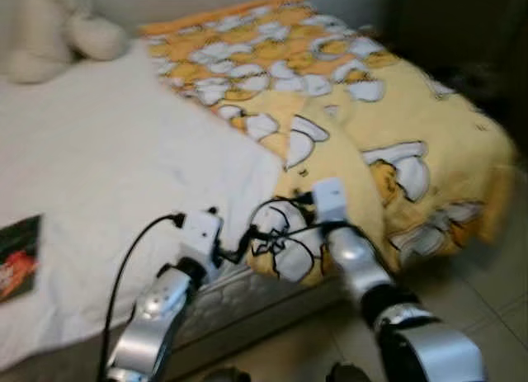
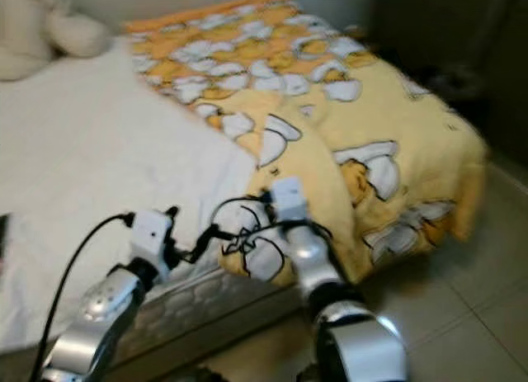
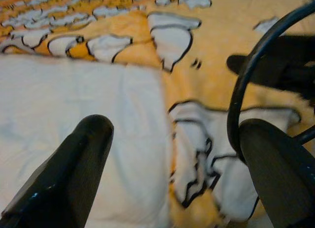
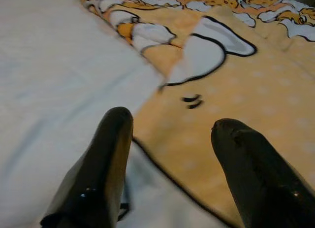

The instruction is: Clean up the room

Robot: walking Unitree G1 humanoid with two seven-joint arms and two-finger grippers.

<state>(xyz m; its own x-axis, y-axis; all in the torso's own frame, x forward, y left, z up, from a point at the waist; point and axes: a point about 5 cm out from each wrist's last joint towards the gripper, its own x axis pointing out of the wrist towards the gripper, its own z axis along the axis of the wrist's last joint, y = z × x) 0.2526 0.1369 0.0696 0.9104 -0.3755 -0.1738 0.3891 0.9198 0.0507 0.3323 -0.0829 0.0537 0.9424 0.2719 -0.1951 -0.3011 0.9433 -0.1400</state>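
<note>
Both claws hover at the bed's foot edge, fingers spread, holding nothing. The right gripper point(image 4: 170, 154) sits nearest the yellow blanket point(image 1: 396, 126), whose folded edge lies just ahead at 12 o'clock, running long toward 11. The left gripper point(image 3: 172, 164) faces the white sheet point(image 1: 99, 151), blanket at its 2 o'clock

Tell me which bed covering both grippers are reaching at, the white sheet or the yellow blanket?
The yellow blanket, at its folded near edge; the white sheet lies bare to its left.
</note>
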